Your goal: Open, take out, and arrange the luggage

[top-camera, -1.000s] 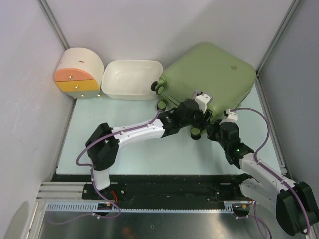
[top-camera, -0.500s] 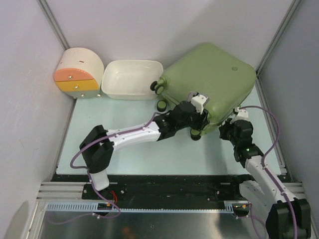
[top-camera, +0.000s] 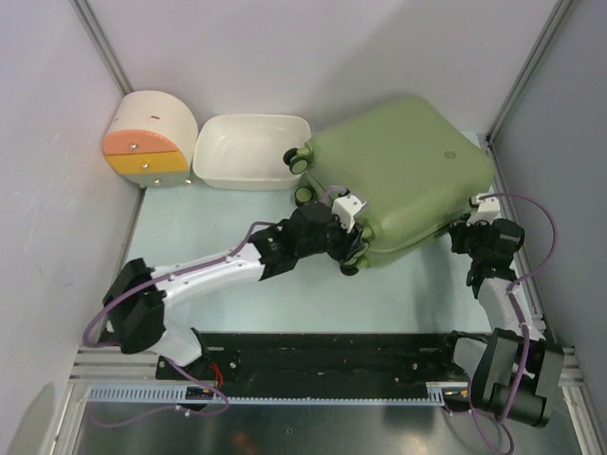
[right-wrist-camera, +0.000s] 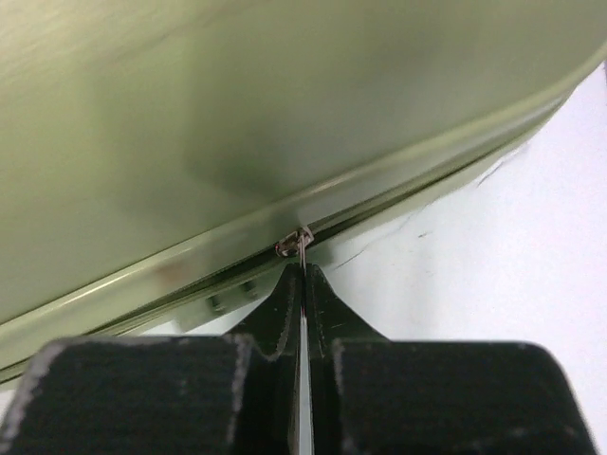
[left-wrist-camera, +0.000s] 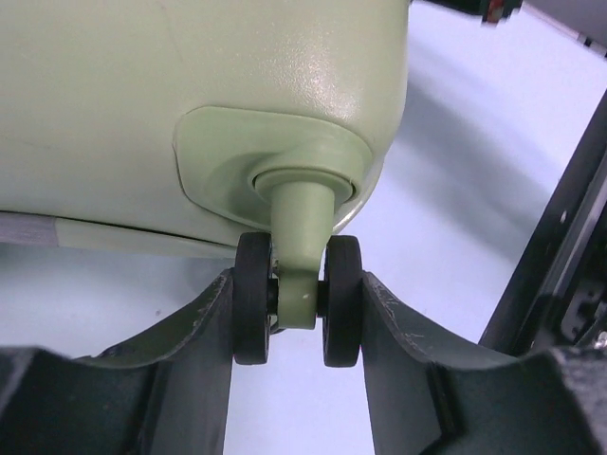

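Note:
The olive-green luggage (top-camera: 398,171) lies flat at the back right of the table, closed, its black wheels toward the left. My left gripper (top-camera: 349,254) is shut on the near wheel pair (left-wrist-camera: 299,301) at the case's front left corner, one finger on each outer wheel face. My right gripper (top-camera: 471,232) is at the case's right front edge, shut on the small metal zipper pull (right-wrist-camera: 301,248) that hangs from the seam (right-wrist-camera: 190,275). The case's inside is hidden.
A white rectangular tub (top-camera: 251,152) stands just left of the luggage, near its far wheels (top-camera: 298,161). A round cream drawer box with orange front (top-camera: 149,142) is at the back left. Grey walls close the sides and back.
The luggage has turned and slid left with my left gripper on its wheel. My right gripper has moved right along the case's edge to its right front corner.

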You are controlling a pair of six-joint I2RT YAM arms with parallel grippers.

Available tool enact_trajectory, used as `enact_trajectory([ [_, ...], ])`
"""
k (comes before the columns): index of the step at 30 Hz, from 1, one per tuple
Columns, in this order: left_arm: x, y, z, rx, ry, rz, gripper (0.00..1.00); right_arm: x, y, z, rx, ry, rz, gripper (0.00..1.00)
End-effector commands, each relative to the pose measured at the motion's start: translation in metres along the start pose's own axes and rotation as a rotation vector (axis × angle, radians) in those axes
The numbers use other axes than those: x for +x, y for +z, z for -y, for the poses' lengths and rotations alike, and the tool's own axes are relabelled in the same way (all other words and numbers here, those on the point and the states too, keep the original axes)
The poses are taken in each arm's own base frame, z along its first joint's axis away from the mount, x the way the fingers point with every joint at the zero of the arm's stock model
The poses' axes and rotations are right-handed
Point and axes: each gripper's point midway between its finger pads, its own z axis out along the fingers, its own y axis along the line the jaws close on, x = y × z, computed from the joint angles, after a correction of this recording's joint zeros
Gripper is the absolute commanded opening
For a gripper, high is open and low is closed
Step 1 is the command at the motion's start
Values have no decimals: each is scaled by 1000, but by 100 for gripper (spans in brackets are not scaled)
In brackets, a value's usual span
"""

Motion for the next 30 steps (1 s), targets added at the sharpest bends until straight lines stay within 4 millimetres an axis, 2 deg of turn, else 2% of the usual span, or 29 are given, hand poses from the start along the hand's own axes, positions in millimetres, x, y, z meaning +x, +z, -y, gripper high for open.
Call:
enact_trajectory([
  [1,59,-56,-6,47,110,-209,0,-73,-11,36,7,-235,232,0],
  [3,65,-67,-8,72,160,-220,0,-75,-14,45,-6,-247,234,0],
  [4,76,-73,-12,70,169,-241,0,-74,-17,51,-24,-248,237,0],
  [5,76,-82,-12,84,202,-235,0,-72,-19,55,-34,-249,234,0],
  [6,80,-88,-11,95,215,-242,0,-70,-19,58,-50,-266,232,0],
  [7,93,-94,-12,105,228,-274,0,-72,-23,60,-84,-282,245,0],
  [8,91,-102,-13,114,270,-263,0,-71,-25,61,-103,-295,242,0],
  [9,94,-107,-13,126,292,-272,0,-68,-25,63,-120,-304,236,0],
  [10,107,-114,-14,134,312,-308,0,-73,-29,62,-154,-345,251,0],
  [11,106,-121,-16,142,365,-299,0,-66,-35,70,-157,-326,231,0],
  [13,120,-131,-24,125,409,-338,0,-65,-42,66,-219,-361,230,0],
  [14,123,-134,-26,131,445,-344,0,-63,-48,71,-217,-342,220,0],
  [15,120,-141,-25,134,465,-326,0,-64,-51,68,-247,-352,228,0],
  [17,128,-149,-26,139,477,-337,0,-63,-55,67,-265,-372,228,0],
  [21,139,-159,-31,120,472,-368,0,-64,-48,69,-272,-398,234,0],
  [26,144,-160,-33,106,454,-378,0,-82,-26,93,-247,-487,296,0],
  [27,146,-160,-36,99,450,-383,0,-99,-25,101,-238,-514,319,0],
  [28,147,-160,-37,98,453,-384,0,-106,-21,106,-239,-529,335,0],
  [29,147,-161,-39,93,455,-383,0,-105,-12,113,-248,-511,329,0],
  [30,147,-161,-40,91,460,-385,0,-116,-9,118,-247,-516,342,0],
])
